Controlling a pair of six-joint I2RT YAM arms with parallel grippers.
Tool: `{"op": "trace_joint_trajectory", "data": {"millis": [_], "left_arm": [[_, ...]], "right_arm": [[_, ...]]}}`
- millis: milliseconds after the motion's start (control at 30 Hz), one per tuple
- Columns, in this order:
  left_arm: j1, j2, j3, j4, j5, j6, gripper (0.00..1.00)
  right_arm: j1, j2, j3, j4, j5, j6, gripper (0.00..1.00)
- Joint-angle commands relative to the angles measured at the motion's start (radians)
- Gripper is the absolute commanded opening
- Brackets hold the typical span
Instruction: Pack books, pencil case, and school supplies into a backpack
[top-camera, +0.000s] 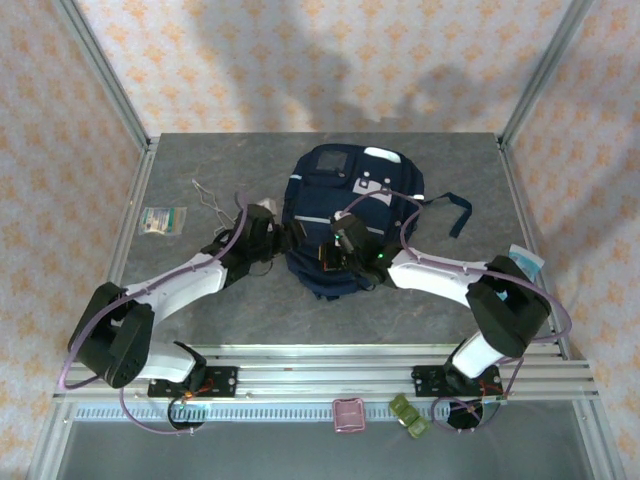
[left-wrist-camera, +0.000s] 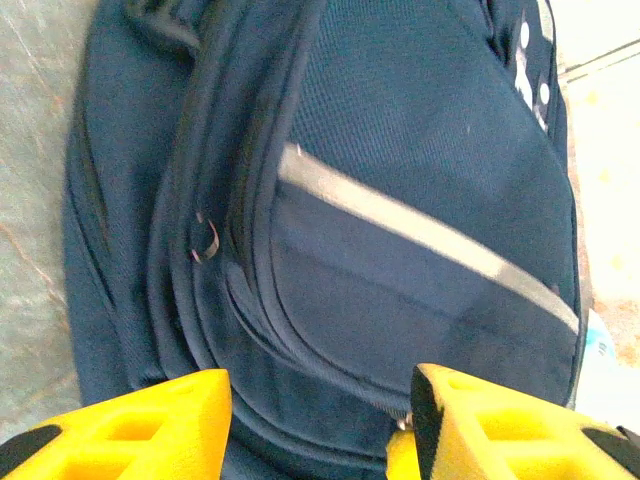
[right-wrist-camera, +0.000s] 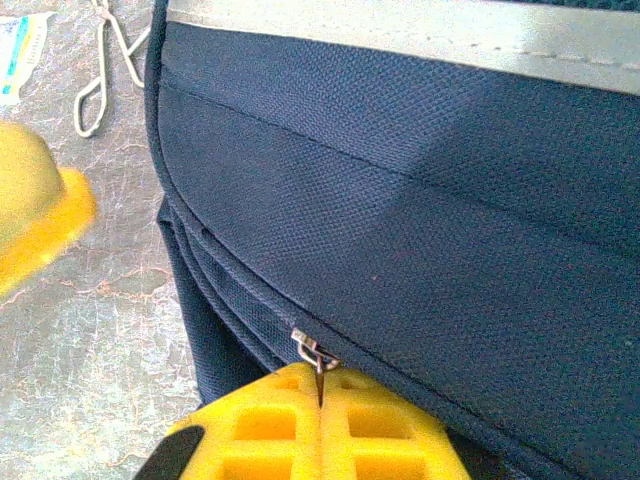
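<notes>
The navy backpack with grey stripes lies flat in the middle of the table. My right gripper is shut on the small metal zipper pull at the backpack's near edge. Over the backpack's left side my left gripper stands open, its yellow fingers straddling the zipper seams with nothing held. The left gripper and the right gripper sit close together at the bag's near-left corner. A small pink pencil case lies in front of the arm bases. The books are out of view.
A greenish-white flat packet and a thin bent wire lie left of the backpack. A light blue and white packet sits at the table's right edge. A small green item lies beside the pink case. Black straps trail off to the right.
</notes>
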Motion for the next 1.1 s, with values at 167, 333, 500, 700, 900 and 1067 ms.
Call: {"op": "trace_joint_trajectory", "data": {"millis": [167,333,500,700,900,1067], "left_arm": [[-0.042,0.116,0.009,0.167,-0.042,-0.098,0.51],[-0.041,0.188,0.071,0.166,-0.095,-0.072,0.43],[-0.006,0.22,0.08,0.167,-0.093,-0.066,0.0],[0.052,0.2,0.06,0.175,-0.063,-0.05,0.0],[0.109,0.193,0.092,0.139,-0.048,0.007,0.0],[0.136,0.254,0.196,0.085,-0.02,0.076,0.0]], "right_arm": [[0.007,0.014,0.016,0.08,-0.038,0.015,0.0],[0.007,0.021,0.019,0.072,-0.038,0.012,0.0],[0.007,0.004,0.011,0.008,0.022,0.0,0.0],[-0.027,-0.097,-0.07,-0.07,0.108,-0.005,0.0],[-0.108,-0.229,-0.187,-0.17,0.184,-0.034,0.0],[-0.097,-0.282,-0.189,-0.214,0.203,-0.084,0.0]]}}
